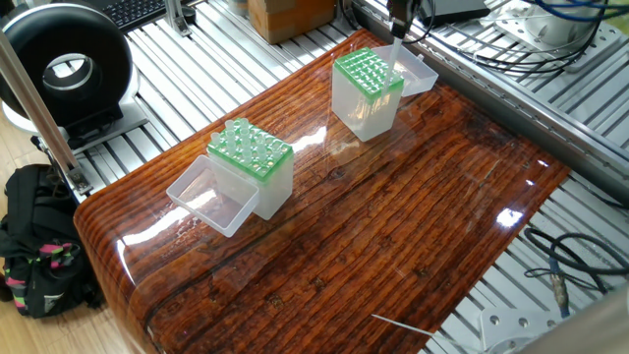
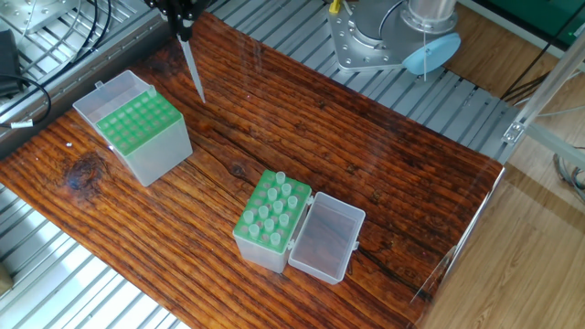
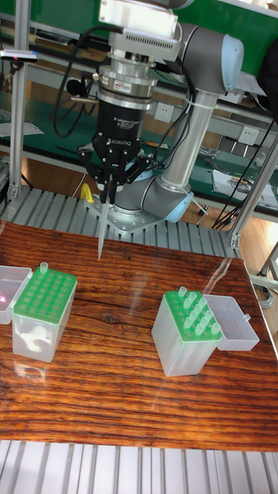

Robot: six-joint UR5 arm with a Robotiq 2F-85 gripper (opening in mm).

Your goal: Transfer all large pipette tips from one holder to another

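Hand (image 3: 109, 182) clenched on one large pipette tip (image 3: 102, 224), hanging pt-down above wood surface (image 3: 123, 347) near green rack (image 3: 45, 296) holding one tip; remaining tips (image 3: 197, 309) in other rack w/ open lid.

Two holders (image 3: 45, 312) (image 3: 188, 332) stand apart on the table (image 3: 131, 401) (lids open).

A glossy wooden tabletop (image 1: 393, 226) with dark grain is set on a ribbed aluminium frame (image 1: 211, 59). At the upper left of one fixed view a round black fan (image 1: 64, 64) is seen, with a black backpack (image 1: 39, 246) on the pale floor below. Cables (image 1: 565, 265) are strewn at the lower right. Green-topped benches (image 3: 232, 166) are seen behind in the tall view
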